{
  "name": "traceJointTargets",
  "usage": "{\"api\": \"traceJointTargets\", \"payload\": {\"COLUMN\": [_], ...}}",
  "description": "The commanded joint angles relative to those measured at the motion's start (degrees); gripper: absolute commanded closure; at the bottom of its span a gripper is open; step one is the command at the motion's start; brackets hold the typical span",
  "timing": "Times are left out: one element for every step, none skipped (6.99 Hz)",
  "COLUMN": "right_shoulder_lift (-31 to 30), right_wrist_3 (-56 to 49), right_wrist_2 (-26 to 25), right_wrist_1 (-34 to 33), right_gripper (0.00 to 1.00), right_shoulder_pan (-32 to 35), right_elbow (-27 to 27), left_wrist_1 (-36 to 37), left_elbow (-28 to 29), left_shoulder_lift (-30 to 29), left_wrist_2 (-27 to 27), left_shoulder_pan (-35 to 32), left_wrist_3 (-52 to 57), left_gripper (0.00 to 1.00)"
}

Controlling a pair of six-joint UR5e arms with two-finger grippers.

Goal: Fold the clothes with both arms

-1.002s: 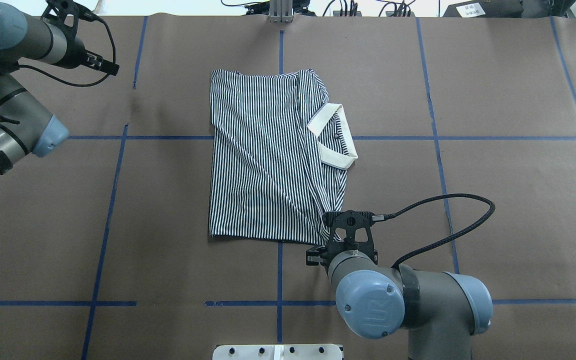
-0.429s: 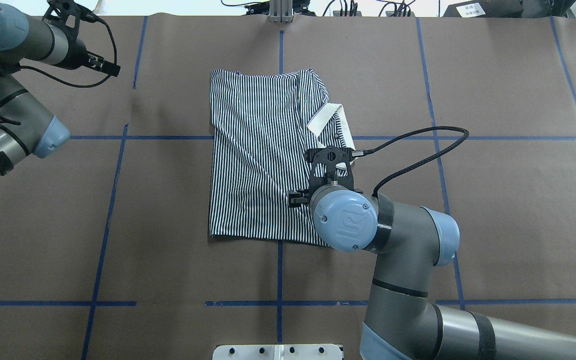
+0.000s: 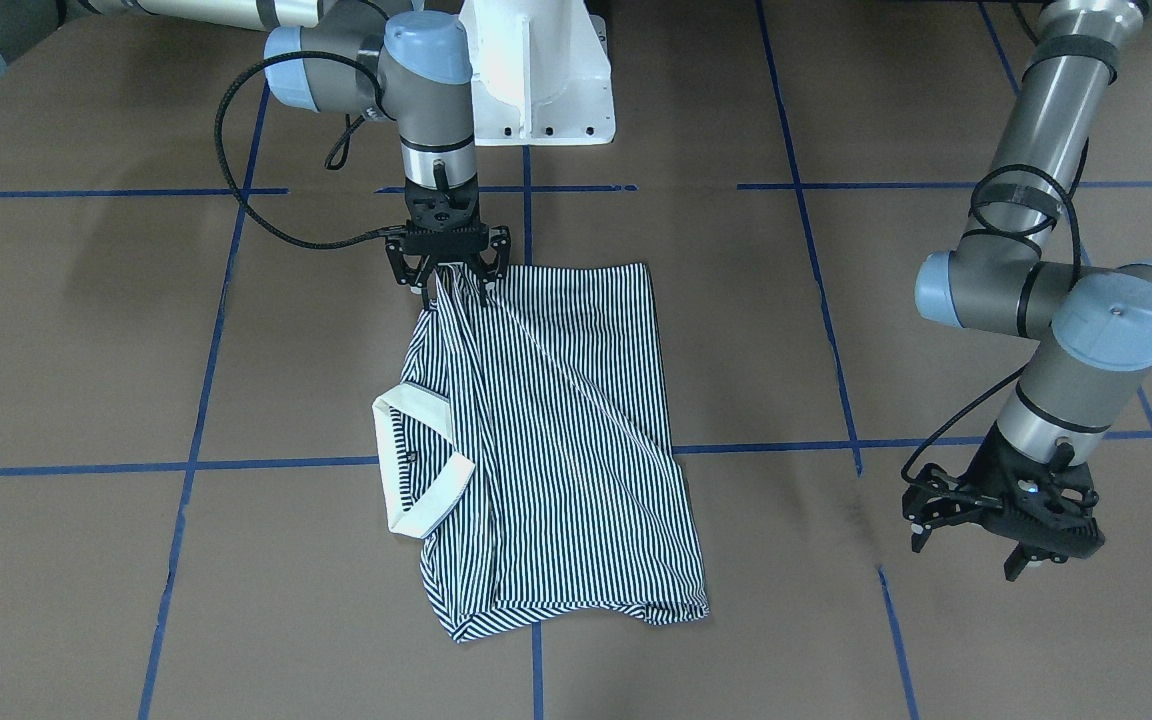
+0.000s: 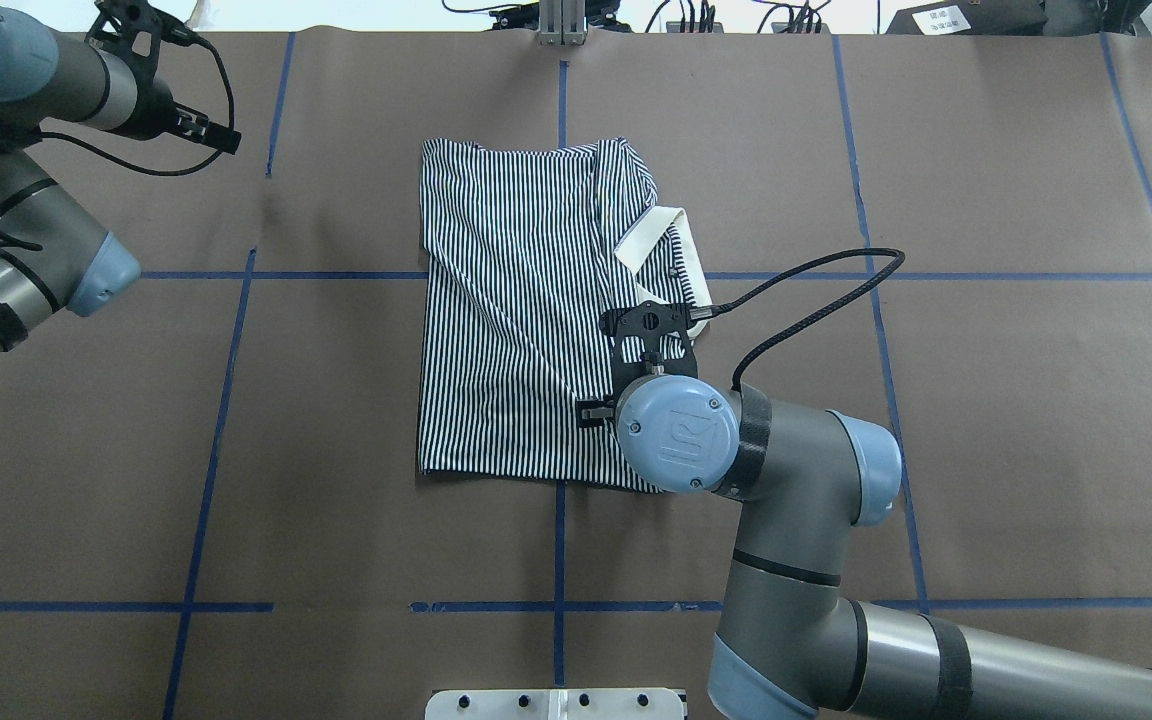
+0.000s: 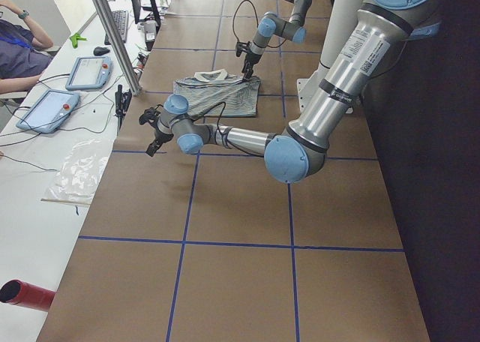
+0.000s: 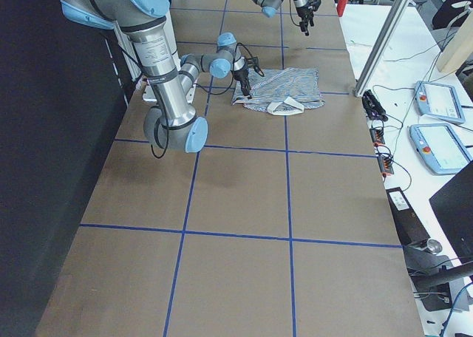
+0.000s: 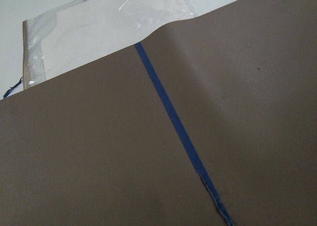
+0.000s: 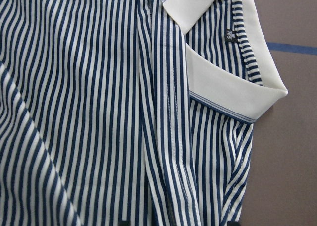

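The striped polo shirt [image 3: 556, 430] lies folded lengthwise in the middle of the brown table, cream collar [image 3: 431, 500] on its right side. It also shows in the overhead view [image 4: 516, 300]. My right gripper [image 3: 448, 285] is partly open and closing, low over the shirt by its near right corner. In the overhead view my right wrist hides that corner. The right wrist view looks down on the stripes [image 8: 99, 112] and collar [image 8: 223, 87]. My left gripper [image 3: 964, 558] is open and empty, low over bare table far to the shirt's left [image 4: 216, 132].
Blue tape lines [image 4: 226, 400] grid the brown paper. The white pedestal base [image 3: 536, 80] stands at the near edge. A metal post [image 4: 561, 20] and cables line the far edge. A clear plastic sheet [image 7: 99, 32] lies beyond the paper near my left gripper.
My right arm has moved away from the robot, from the shirt's near right corner to over the shirt below the collar. The left arm has barely moved.
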Motion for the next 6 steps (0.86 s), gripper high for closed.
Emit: {"api": "traceJointTargets", "payload": {"right_shoulder_lift": [-0.1, 0.0, -0.4, -0.4, -0.3, -1.1], "right_wrist_3": [-1.1, -2.8, -4.6, -4.7, -4.7, -4.7], "right_wrist_2": [0.2, 0.2, 0.0, -0.1, 0.1, 0.1], "right_wrist_1": [-0.2, -1.7, -2.3, -2.3, -2.2, -1.8], "right_gripper": [0.76, 1.0, 1.0, 1.0, 1.0, 1.0], "right_shoulder_pan": [0.0, 0.0, 0.1, 0.3, 0.9, 1.2], "right_elbow": [-0.6, -0.4, -0.3, -0.2, 0.1, 0.2], "left_wrist_1": [0.0, 0.0, 0.0, 0.0, 0.0, 0.0], "left_elbow": [0.0, 0.0, 0.0, 0.0, 0.0, 0.0], "left_shoulder_lift": [0.0, 0.0, 0.0, 0.0, 0.0, 0.0], "left_wrist_2": [0.0, 0.0, 0.0, 0.0, 0.0, 0.0], "left_shoulder_pan": [0.0, 0.1, 0.1, 0.1, 0.1, 0.1], "left_wrist_3": [0.0, 0.0, 0.0, 0.0, 0.0, 0.0], "left_gripper": [0.0, 0.0, 0.0, 0.0, 0.0, 0.0]}}
